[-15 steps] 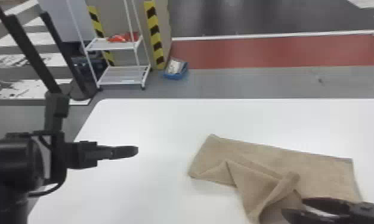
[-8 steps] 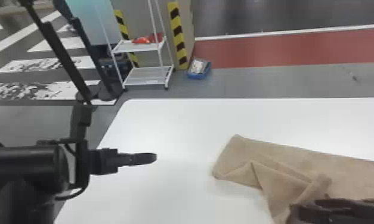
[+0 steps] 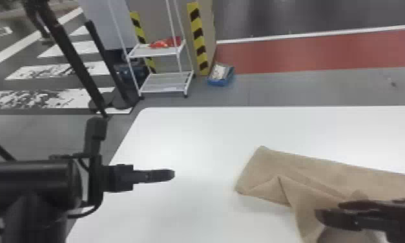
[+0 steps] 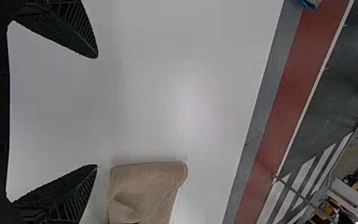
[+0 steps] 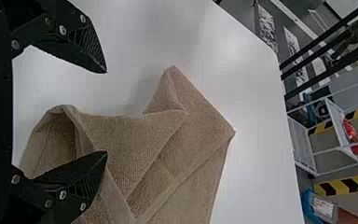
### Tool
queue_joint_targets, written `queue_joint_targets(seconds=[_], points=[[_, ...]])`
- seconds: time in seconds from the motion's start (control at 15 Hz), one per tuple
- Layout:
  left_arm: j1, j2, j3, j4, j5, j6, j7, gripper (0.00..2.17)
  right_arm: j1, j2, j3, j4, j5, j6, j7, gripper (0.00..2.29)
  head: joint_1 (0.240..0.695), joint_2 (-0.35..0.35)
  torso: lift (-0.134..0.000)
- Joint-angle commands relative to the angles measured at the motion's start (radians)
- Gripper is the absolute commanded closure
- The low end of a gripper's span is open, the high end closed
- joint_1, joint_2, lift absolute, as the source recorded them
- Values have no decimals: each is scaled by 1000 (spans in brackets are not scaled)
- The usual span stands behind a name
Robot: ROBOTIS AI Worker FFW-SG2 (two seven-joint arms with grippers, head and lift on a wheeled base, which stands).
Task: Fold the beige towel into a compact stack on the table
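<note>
Left gripper [image 3: 170, 175]: 2 fingers apart, bare table [image 3: 192, 139] between it and the towel [image 3: 311, 168] to its right. Towel's long axis runs roughly left-right, slanting nearer rightward; open strip beyond its far edge. Loose flap [image 3: 303, 200] points robotward, beside right gripper [image 3: 328, 210], 2 fingers apart. Right arm nearer; probably suits tucking the flap.

Count: 1 beige towel [image 3: 311, 164], 1 table [image 3: 192, 135]. 2 grippers: left gripper [image 3: 168, 175], right gripper [image 3: 329, 211]. 4 fingers [image 5: 89, 50] total, two on each. Background: 1 white rack [image 3: 153, 54] with 2 shelves [image 3: 162, 83], 2 yellow-black strips [image 3: 198, 34], 1 blue bin [image 3: 218, 82], 1 red floor band [image 3: 308, 50]. Red stuff [image 3: 161, 43] on upper shelf: can't tell how many pieces.
</note>
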Motion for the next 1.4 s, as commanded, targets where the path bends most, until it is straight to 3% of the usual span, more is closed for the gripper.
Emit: queue_joint_targets(seconds=[0.0,0.6,0.8,0.87,1.13,1.33], points=[[-3,1,-1,4,2,4,2,39,-13,-10,-10,-1,10,2,18,296,695,267,-124],[-6,1,2,34,10,4,8,39,-19,-39,-16,20,69,2,18,259,695,226,-124],[-8,-3,-3,35,10,4,9,39,-46,-38,2,69,91,2,18,593,695,219,-124],[-6,1,-1,35,10,4,9,39,-47,-39,2,71,97,2,18,596,695,217,-124],[-6,2,3,49,10,4,8,39,-42,-58,-2,71,117,2,18,1261,695,212,-124],[-6,2,2,54,10,4,8,39,-24,-82,-13,66,120,2,18,1328,695,201,-124]])
